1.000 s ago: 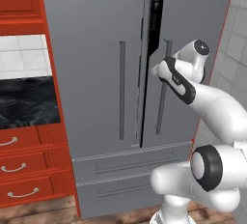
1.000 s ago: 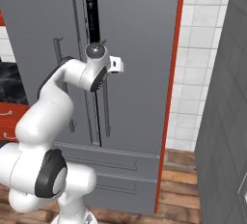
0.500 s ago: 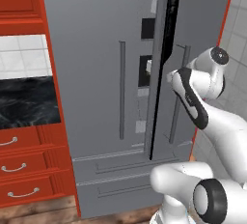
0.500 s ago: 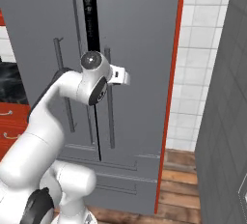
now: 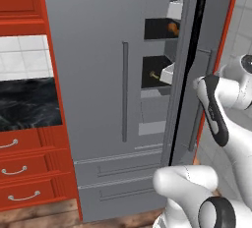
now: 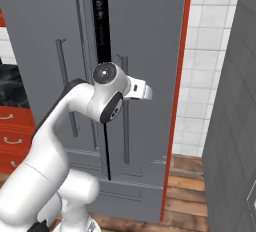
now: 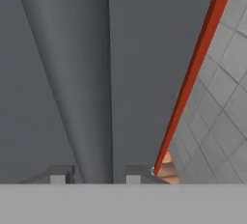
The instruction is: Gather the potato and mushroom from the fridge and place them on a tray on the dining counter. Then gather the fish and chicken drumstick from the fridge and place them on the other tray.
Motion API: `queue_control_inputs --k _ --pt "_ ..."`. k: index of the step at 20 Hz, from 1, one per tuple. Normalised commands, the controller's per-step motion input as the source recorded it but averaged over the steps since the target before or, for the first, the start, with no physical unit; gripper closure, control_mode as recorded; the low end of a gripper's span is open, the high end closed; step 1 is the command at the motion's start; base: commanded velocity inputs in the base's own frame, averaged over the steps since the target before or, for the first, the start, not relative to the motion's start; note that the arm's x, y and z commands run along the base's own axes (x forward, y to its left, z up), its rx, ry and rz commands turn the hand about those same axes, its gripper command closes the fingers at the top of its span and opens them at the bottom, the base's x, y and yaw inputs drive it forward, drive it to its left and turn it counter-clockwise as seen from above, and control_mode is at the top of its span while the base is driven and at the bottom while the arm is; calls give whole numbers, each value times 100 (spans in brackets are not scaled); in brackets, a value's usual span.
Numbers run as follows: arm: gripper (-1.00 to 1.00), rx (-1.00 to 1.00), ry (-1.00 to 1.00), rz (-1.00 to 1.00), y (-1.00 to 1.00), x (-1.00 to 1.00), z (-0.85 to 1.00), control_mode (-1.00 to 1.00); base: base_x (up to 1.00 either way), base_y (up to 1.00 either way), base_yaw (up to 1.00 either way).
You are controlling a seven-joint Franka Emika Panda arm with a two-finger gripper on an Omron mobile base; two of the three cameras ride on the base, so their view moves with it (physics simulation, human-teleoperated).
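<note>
Nearest, straddling the long vertical grey bar handle point(image 7: 91, 97) of the right-hand door: the two-finger gripper point(image 7: 91, 174), fingertips point(image 7: 58, 174) apart on either side of the bar, not visibly pressed against it; whether contact remains cannot be told. Seen from the right base view at the same bar point(image 6: 125, 121), white hand out in front of the door face.

Behind it, the tall grey metal French-door fridge point(image 5: 98, 74), right door point(image 5: 189, 74) swung partly out, left door shut, two wide drawers below. Rigid, heavy, hinged; likely to swing smoothly on a steady pull and resist a sideways tug. Smooth metal bar, probably slippery, so best taken at mid-height with fingers fully round it.

Farther in, through the gap: dark shelves with a small orange-brown item point(image 5: 172, 26) on the upper one and a small pale item point(image 5: 154, 75) lower down, too small to name.

Against a second ago: gap far wider, shelves newly exposed, fingers slightly more spread, arm drawn back toward the right.
</note>
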Motion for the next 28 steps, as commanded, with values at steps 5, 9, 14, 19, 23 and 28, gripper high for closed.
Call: queue_control_inputs --k 5,9,14,19,23,28 --pt "-100 0 11 -2 -53 -40 15 -100 0 0 0" --pt "-100 0 0 0 -9 -100 6 -100 0 0 0" --pt "-100 -2 0 0 39 -100 0 -100 0 0 0" --pt "-100 -11 0 0 90 -72 0 -100 0 0 0" --pt "-100 -22 0 -1 100 -2 0 -100 0 0 0" --pt "-100 -29 -2 -1 100 6 2 -100 0 0 0"
